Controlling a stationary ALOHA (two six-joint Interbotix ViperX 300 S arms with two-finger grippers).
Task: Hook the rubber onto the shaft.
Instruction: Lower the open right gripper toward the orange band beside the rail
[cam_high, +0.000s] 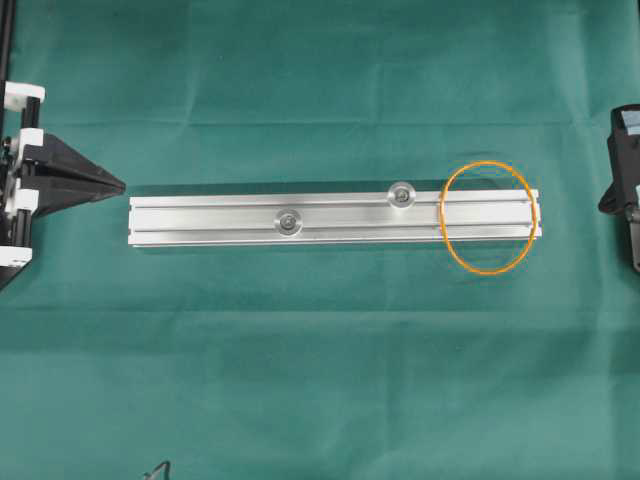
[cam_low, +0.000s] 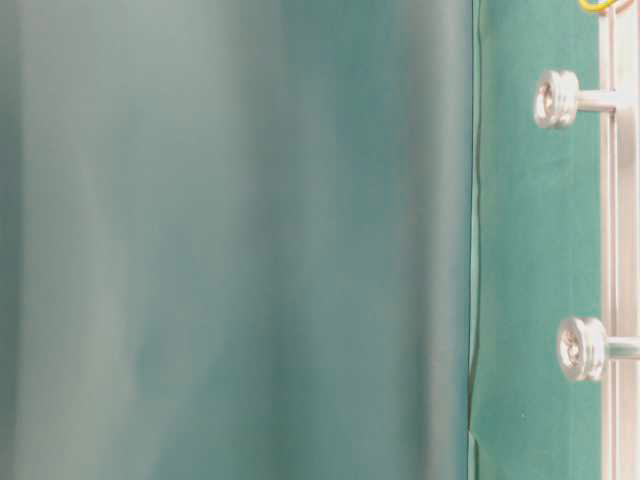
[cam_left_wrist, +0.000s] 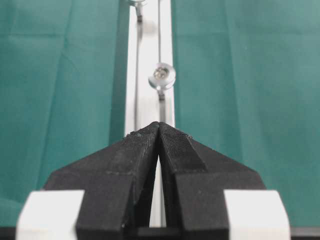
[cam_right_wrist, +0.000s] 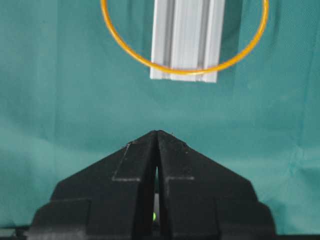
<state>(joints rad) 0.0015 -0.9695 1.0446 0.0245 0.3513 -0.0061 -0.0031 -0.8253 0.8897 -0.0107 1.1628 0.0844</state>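
Green cloth (cam_high: 300, 380) covers the whole work surface; no wall, floor or window in any view. Weave matte, colour even. Faint straight fold lines run across it, one at 12 o'clock and one at 6 o'clock in the overhead view. Light is soft and diffuse, brightest toward 12 o'clock, dimmer at 6 o'clock; shadows are short and pale. The table-level view is turned sideways: a blurred green expanse fills its 9 o'clock side, ending in a dark seam (cam_low: 473, 240) toward 3 o'clock. A small dark object (cam_high: 160, 470) pokes in at 7 o'clock of the overhead view; cannot identify.
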